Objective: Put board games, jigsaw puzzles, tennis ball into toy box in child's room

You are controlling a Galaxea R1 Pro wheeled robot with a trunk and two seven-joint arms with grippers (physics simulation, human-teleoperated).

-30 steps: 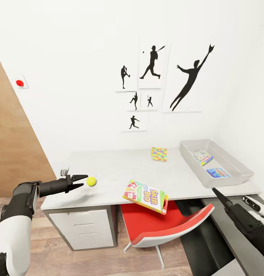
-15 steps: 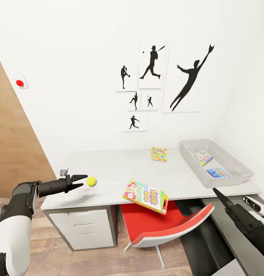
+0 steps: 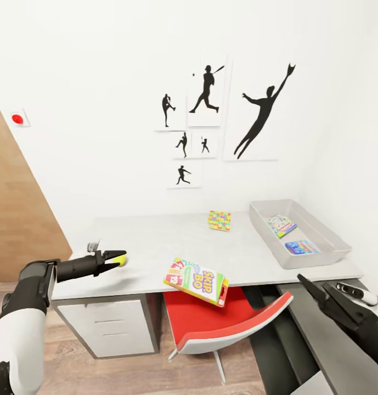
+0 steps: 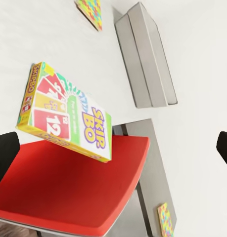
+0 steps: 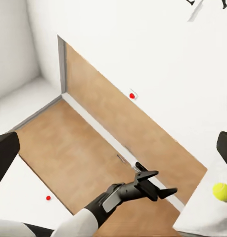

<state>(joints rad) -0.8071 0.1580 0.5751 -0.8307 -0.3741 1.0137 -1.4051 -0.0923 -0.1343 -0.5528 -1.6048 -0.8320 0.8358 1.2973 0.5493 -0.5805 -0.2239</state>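
**Reach toward the Skip-Bo box under way at the counter's left end**

Left hand (image 3: 116,258) is reaching, fingers spread and unclenched, just beside the tennis ball (image 3: 123,260), which is resting on the counter (image 3: 156,241). Right hand (image 3: 315,289) is hanging released, holding nothing. Next, I judge, comes moving past the ball to the Skip-Bo box.

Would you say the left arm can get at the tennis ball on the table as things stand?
Probably yes. In the head view the left gripper hangs over the table's near left corner with the tennis ball right at its fingertips. The right wrist view shows the jaws spread and open space between gripper and ball.
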